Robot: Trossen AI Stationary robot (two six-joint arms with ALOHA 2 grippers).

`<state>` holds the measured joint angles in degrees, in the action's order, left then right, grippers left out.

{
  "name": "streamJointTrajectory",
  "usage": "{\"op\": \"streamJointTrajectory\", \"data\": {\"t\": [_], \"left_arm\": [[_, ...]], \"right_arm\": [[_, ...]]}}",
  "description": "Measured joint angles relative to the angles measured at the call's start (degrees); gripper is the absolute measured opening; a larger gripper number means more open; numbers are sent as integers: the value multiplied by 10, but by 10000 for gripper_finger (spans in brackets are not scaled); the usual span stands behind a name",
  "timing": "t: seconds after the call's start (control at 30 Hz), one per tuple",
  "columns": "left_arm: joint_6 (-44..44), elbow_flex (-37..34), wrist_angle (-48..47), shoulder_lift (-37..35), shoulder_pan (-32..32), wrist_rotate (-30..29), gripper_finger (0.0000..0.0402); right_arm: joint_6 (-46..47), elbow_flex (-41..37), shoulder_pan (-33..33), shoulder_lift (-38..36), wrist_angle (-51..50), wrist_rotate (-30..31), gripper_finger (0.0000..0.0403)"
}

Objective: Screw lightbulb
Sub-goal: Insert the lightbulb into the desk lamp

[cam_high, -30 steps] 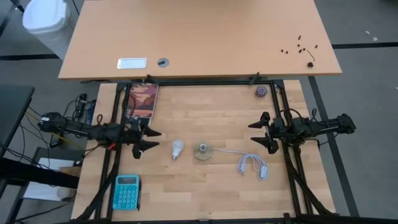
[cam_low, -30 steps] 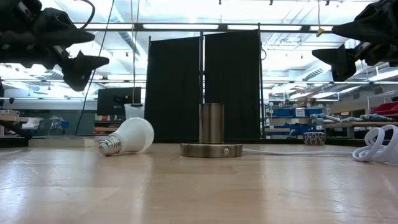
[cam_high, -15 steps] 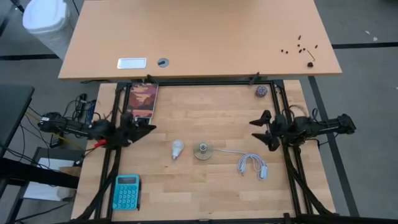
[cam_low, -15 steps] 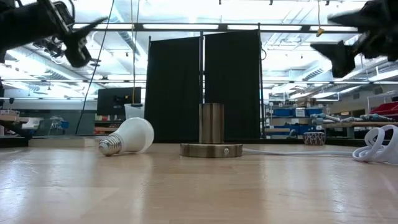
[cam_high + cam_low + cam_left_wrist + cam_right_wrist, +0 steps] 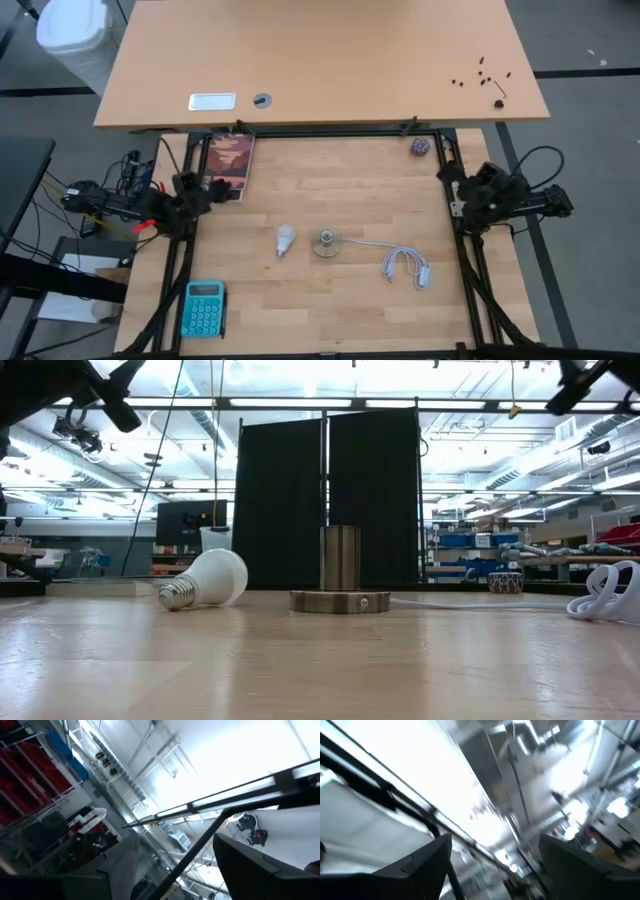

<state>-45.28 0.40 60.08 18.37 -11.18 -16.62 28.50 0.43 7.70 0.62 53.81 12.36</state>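
Note:
The white lightbulb (image 5: 286, 238) lies on its side on the wooden table, its silvery screw base (image 5: 176, 595) toward the near edge. Just to its right the round metal socket (image 5: 326, 241) stands upright on its flat disc (image 5: 340, 601), apart from the bulb. My left gripper (image 5: 197, 191) is drawn back at the table's left edge, tipped upward and open, with nothing between its fingers (image 5: 120, 875). My right gripper (image 5: 458, 186) is at the right edge, also tipped upward and open, and its fingers (image 5: 427, 865) frame only the ceiling.
A white cord (image 5: 404, 263) runs from the socket toward the near right. A teal calculator (image 5: 203, 308) lies at the near left, a book (image 5: 230, 163) at the far left, and a small ball (image 5: 420, 147) at the far right. Black frame rails (image 5: 470, 280) border the table.
Both grippers have risen and tipped from level to pointing upward, rolling as they went. The left has drawn back toward the table's left edge, the right toward the right edge. Bulb and socket have not moved.

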Motion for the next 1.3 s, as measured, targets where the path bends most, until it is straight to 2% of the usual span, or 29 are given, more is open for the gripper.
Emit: {"op": "streamJointTrajectory", "data": {"t": [0.13,0.47,0.53,0.67,0.9,1.0,1.13,1.23,1.3], "left_arm": [[-2,0,3,0,0,2,257],[-2,0,0,0,0,-93,257],[-2,0,0,0,0,-123,257],[-2,0,1,0,0,-171,257],[-2,2,12,0,0,-215,257],[35,24,12,0,0,-244,257],[167,80,1,0,0,-244,257],[245,140,-66,0,0,-245,257],[265,188,-154,0,0,-247,257]], "right_arm": [[15,0,0,0,48,0,309],[18,0,0,0,64,6,309],[15,0,0,0,65,25,309],[4,0,0,0,65,101,309],[16,4,0,0,56,112,309],[30,28,0,4,8,118,309],[52,104,0,34,-148,119,309],[59,175,0,78,-270,122,309],[54,221,0,115,-322,129,309]]}}
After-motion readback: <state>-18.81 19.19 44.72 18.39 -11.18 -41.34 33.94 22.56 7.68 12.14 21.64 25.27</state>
